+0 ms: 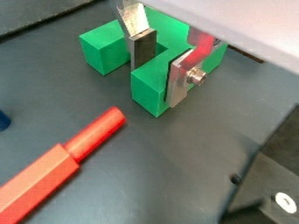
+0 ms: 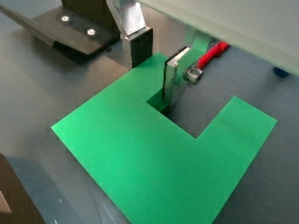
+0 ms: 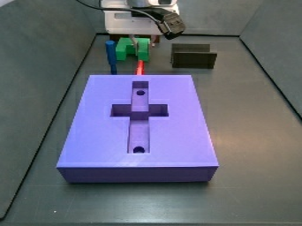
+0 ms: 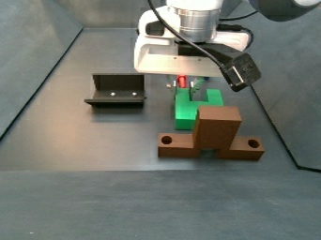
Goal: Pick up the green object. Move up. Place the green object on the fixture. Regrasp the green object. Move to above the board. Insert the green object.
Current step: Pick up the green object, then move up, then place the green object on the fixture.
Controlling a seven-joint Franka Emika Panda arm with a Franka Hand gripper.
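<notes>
The gripper (image 1: 160,61) is seen low over the floor at the green object (image 1: 140,57), with its two flat silver fingers (image 1: 179,80) set on either side of one prong of that piece. In both wrist views one dark-padded finger is placed inside the notch and the other against the prong's outer face, so the jaws are narrowly parted and closed around the prong; whether the pads press firmly on it cannot be told. The green object (image 2: 163,140) is shown resting on the dark floor, its two prongs and the notch between them facing sideways toward the board. A red bar (image 1: 59,162) with a stepped end is seen lying flat on the floor near the green object, apart from it. In a wrist view the fixture (image 2: 70,31), a dark bracket with screw holes, is seen just beyond the green object. In a side view the board (image 3: 139,124) is shown as a large purple slab with a cross-shaped recess and two round holes, lying in the foreground, with the green object (image 3: 130,46) behind its far edge under the gripper (image 3: 144,40); a blue upright peg (image 3: 109,53) stands just beside the green piece, and the fixture (image 3: 193,56) is placed to the other side, well apart from it. In a side view a brown T-shaped piece (image 4: 213,136) is seen in front of the green object (image 4: 191,108), with the fixture (image 4: 116,92) off to the side.
</notes>
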